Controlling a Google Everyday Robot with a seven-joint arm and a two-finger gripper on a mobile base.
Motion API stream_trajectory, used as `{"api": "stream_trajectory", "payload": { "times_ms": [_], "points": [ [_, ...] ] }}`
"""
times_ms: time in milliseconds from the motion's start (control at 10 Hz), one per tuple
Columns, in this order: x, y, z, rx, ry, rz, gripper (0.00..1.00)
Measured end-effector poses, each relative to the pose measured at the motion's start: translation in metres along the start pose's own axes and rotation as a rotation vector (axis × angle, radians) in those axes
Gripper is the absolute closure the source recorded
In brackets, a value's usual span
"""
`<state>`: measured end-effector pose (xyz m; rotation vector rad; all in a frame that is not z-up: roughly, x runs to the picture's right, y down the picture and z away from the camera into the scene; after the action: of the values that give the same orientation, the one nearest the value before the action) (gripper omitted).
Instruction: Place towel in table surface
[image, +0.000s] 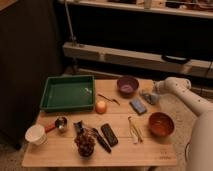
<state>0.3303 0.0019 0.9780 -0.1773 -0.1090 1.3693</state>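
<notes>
A small blue folded towel (138, 105) lies flat on the wooden table (60, 150), right of centre and in front of the purple bowl (127, 85). My gripper (149, 97) comes in on the white arm (176, 88) from the right. It is low over the table, just right of and behind the towel and close to its far corner. I cannot tell whether it touches the towel.
A green tray (67, 93) sits at the back left. An orange fruit (101, 107), a brown bowl (160, 124), a yellowish strip (134, 130), a black bar (109, 134), grapes (85, 144), a metal scoop (60, 123) and a white cup (35, 134) also stand on the table.
</notes>
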Motion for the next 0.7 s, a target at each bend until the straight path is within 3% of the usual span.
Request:
{"api": "stream_trajectory", "payload": {
  "times_ms": [700],
  "points": [
    [0.022, 0.009, 0.014, -0.018, 0.064, -0.005, 0.20]
  ]
}}
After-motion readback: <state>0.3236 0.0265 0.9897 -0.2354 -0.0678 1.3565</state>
